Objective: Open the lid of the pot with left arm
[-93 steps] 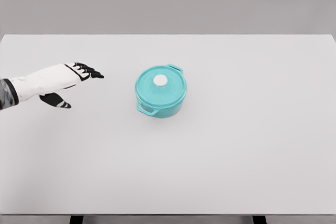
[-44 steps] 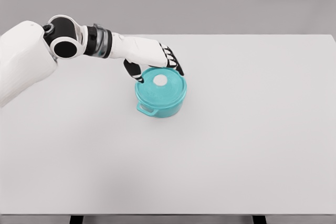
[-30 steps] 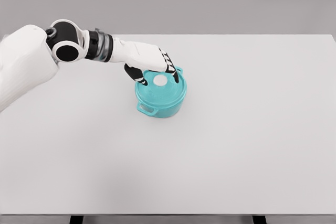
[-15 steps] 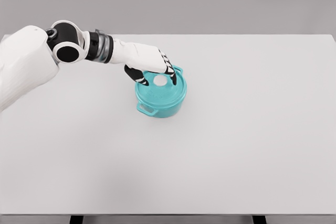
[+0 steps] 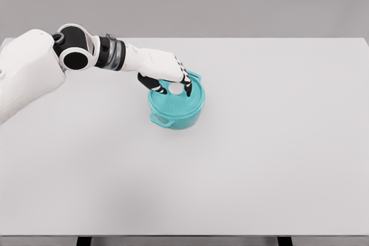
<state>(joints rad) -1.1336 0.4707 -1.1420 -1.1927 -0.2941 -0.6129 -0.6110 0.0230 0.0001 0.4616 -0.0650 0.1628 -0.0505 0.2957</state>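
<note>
A teal pot (image 5: 175, 116) with two side handles stands on the white table (image 5: 265, 142), left of the middle. Its teal lid (image 5: 180, 103) sits flat on the pot and carries a white knob (image 5: 174, 89). My left hand (image 5: 176, 91) reaches in from the upper left and hangs over the lid. The thumb presses the knob's left side and the black fingertips (image 5: 188, 89) curl down on its right side, so part of the knob is hidden. The right arm is out of view.
The table's far edge runs just behind the pot and its front edge lies along the bottom of the view. My left upper arm (image 5: 29, 79) fills the far left.
The left arm swung from the table's left side over to the pot. Over the last second the hand sank onto the lid and its fingers drew in around the knob. The lid stays on.
</note>
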